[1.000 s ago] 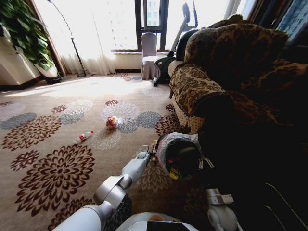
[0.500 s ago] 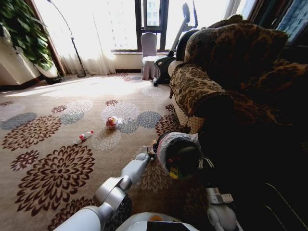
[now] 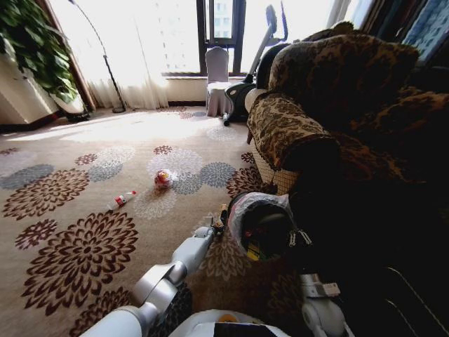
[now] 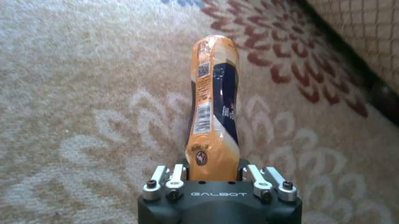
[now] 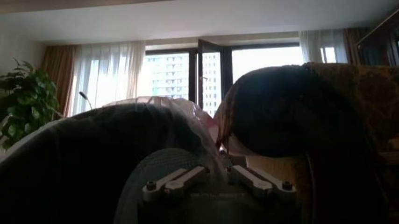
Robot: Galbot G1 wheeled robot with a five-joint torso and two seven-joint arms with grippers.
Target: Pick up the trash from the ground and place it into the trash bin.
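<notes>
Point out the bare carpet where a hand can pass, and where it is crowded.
Bare carpet stretches around the small bottle and the red-white wad. It is crowded at the trash bin, wedged against the sofa, with the left hand at its rim.

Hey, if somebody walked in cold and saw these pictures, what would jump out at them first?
Probably the orange packet clamped in the left gripper above the flowered carpet, right beside the lined trash bin at the foot of the patterned armchair. Next, the litter out on the carpet: a red-white wad and a small red-capped bottle nearer the window. The right gripper sits against the bin's liner.
</notes>
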